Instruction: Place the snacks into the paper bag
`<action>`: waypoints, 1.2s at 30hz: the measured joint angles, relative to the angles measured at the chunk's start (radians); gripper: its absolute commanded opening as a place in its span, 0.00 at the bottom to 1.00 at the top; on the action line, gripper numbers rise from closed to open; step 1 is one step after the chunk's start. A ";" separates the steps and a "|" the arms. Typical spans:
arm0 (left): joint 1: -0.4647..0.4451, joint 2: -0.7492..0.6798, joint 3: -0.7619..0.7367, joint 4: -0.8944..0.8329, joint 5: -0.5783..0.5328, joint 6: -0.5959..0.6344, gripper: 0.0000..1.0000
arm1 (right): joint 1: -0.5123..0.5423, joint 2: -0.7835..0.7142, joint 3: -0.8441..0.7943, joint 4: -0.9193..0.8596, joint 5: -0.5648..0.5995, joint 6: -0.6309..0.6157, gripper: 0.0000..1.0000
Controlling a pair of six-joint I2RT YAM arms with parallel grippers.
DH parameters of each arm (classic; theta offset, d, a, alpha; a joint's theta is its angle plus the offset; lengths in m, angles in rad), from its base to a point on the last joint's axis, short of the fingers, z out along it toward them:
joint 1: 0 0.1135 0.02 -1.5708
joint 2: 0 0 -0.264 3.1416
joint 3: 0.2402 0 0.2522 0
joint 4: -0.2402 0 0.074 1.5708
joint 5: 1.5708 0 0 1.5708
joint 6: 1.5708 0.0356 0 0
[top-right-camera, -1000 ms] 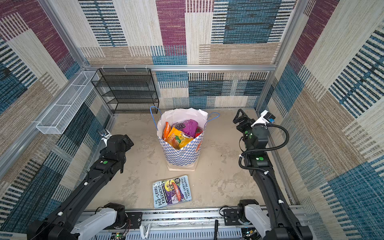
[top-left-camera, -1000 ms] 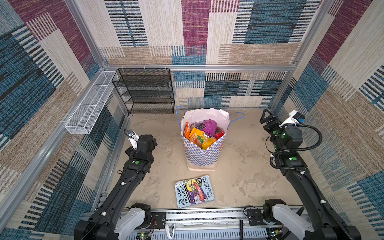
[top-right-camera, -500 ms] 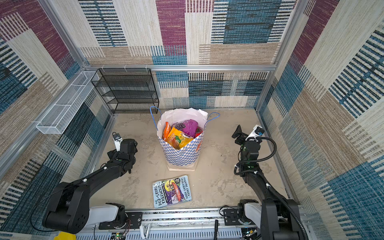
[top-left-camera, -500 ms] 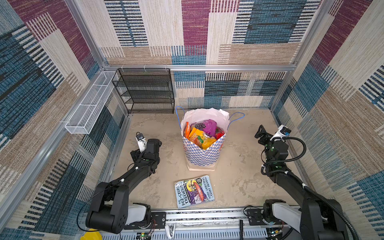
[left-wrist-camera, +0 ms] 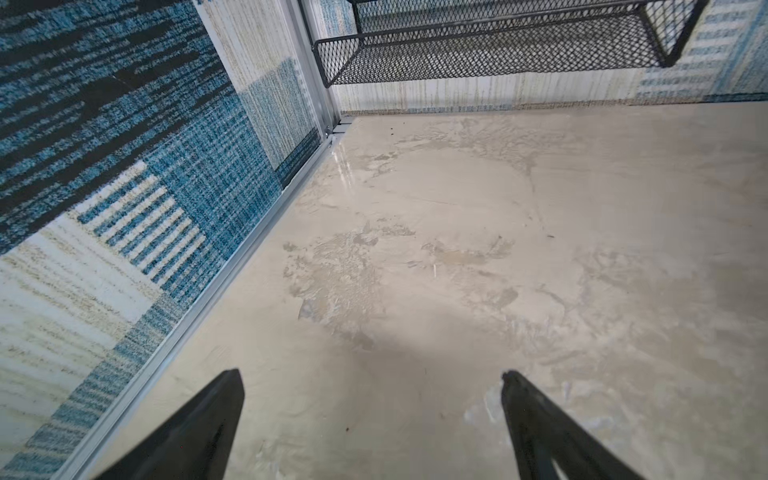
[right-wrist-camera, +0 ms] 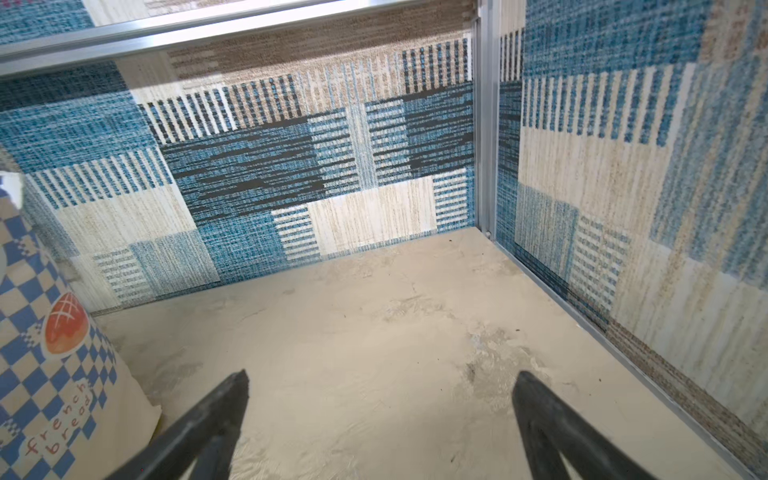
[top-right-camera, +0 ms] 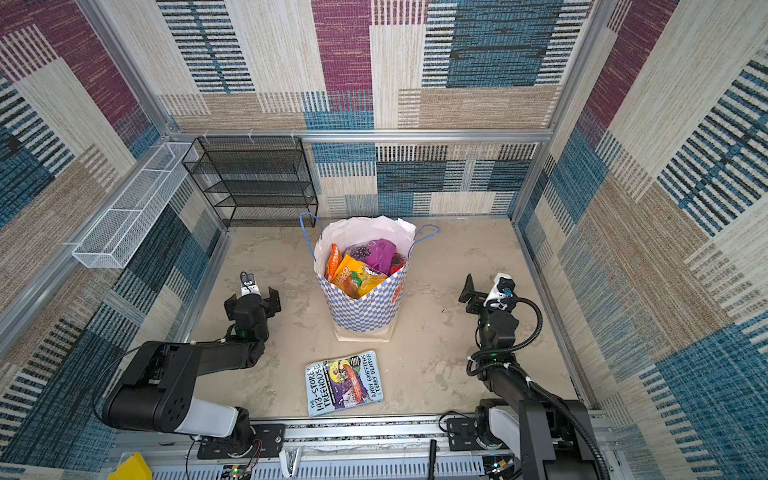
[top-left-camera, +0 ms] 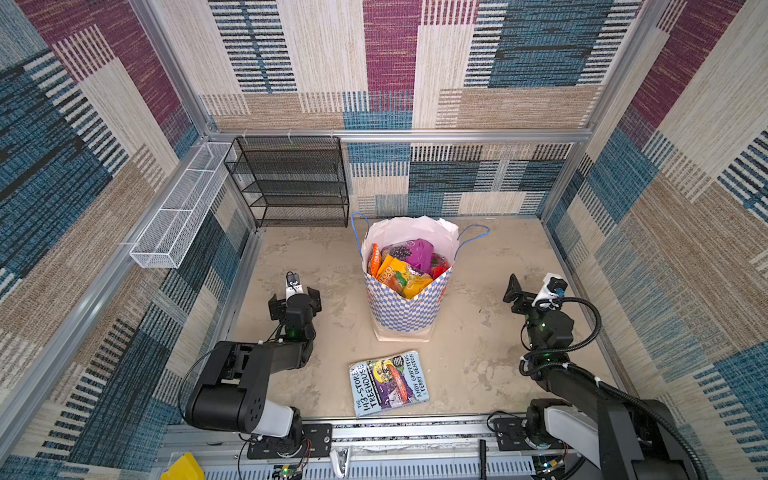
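snacks (top-left-camera: 405,266) sit inside the upright paper bag (top-left-camera: 409,309)
left gripper (left-wrist-camera: 372,376) and right gripper (right-wrist-camera: 382,376) flank the paper bag, well apart from it, fingers spread wide, pinching nothing.

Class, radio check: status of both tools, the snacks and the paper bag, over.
Left tool open, empty. Right tool open, empty. Snacks inside upright paper bag. Book lies apart, nothing blocking.

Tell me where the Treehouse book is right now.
In both top views the book lies flat on the table, about centred between left and right, just in front of the paper bag and close to the front rail.
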 measured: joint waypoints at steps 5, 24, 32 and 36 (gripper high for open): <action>0.011 0.000 0.000 0.028 0.061 0.000 0.99 | 0.000 0.090 -0.024 0.082 -0.078 -0.050 1.00; 0.089 0.063 0.053 -0.016 0.226 -0.008 0.99 | 0.000 0.339 -0.003 0.282 -0.209 -0.147 1.00; 0.091 0.065 0.051 -0.014 0.244 -0.009 0.99 | 0.000 0.432 0.029 0.321 -0.261 -0.167 0.99; 0.091 0.065 0.051 -0.014 0.245 -0.009 0.99 | -0.005 0.436 0.045 0.314 -0.287 -0.173 1.00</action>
